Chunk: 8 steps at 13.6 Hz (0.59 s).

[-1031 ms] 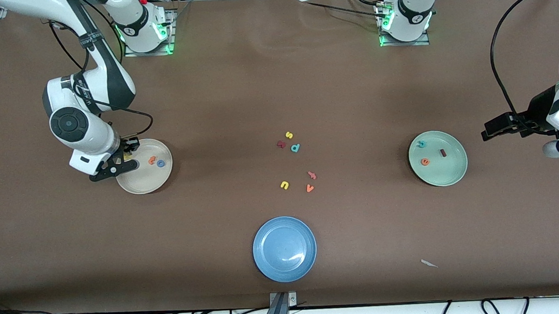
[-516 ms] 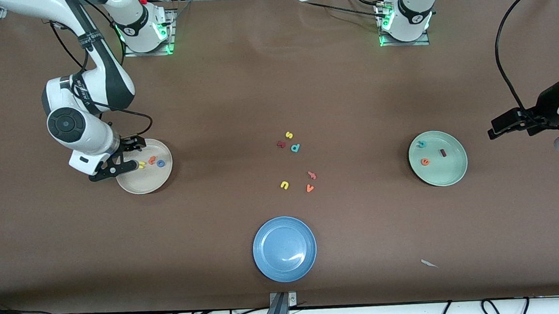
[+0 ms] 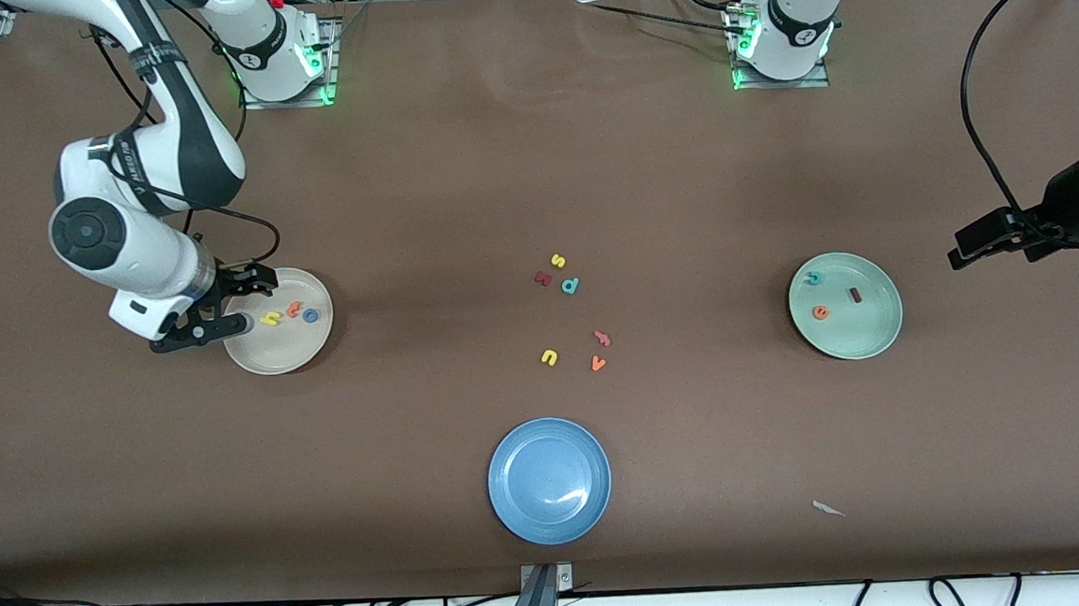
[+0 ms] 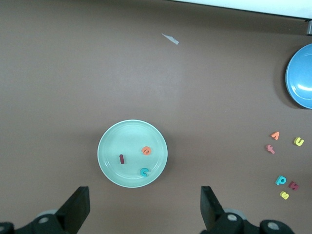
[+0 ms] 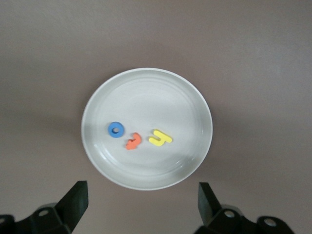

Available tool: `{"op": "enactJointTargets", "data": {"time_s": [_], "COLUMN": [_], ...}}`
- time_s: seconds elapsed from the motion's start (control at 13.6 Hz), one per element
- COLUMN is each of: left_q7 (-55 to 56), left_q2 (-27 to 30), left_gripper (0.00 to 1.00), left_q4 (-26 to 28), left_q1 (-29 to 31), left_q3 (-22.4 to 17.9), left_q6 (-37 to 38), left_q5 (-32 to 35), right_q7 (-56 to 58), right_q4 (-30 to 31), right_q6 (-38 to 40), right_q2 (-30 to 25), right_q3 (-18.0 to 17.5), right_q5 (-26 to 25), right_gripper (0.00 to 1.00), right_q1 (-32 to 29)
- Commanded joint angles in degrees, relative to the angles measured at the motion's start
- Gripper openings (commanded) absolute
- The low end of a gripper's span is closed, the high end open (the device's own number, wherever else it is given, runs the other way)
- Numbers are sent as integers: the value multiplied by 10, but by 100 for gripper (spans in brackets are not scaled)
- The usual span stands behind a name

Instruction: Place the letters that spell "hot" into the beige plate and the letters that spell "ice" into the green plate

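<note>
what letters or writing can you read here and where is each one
"h", "t", "o": yellow, orange and blue toy letters in the beige plate.
"i", "e", "c": dark red, orange and teal toy letters in the green plate.
"s", "d", "u", "v": loose letters on the table mid-way between the plates; a dark red one and a salmon-pink one beside them cannot be made out.
Writing on the right arm's black band: too blurred to read.

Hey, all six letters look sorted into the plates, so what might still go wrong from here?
1. The right claw hangs open over the beige plate's rim; a careless retreat might clip it and scatter the yellow h.
2. The leftover letters, like the teal d, sit mid-table; a needless extra pick would spoil the green plate.
</note>
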<state>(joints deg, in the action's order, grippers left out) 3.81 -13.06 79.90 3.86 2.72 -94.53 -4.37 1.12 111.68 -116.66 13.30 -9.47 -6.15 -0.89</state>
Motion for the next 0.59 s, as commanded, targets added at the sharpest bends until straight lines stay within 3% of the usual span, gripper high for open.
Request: {"op": "enactJointTargets", "data": {"time_s": [0.0, 0.22, 0.52], "left_q7": [-6, -6, -6], "left_q2": [6, 6, 6], "left_gripper": [100, 100, 100], "left_q4": [-6, -6, -6], "left_q1": [-1, 0, -1], "left_q3": [-2, -3, -3], "left_q6": [0, 0, 0], "left_q5": [-5, -5, 17], "right_q7": [8, 8, 8], "right_q4": [-51, -59, -88], "right_q6": [77, 122, 171], "right_q2": [-30, -89, -124], "right_q3": [-4, -3, 1], "right_q5": [41, 61, 61], "right_gripper": [100, 100, 100], "right_q1": [-3, -3, -3]}}
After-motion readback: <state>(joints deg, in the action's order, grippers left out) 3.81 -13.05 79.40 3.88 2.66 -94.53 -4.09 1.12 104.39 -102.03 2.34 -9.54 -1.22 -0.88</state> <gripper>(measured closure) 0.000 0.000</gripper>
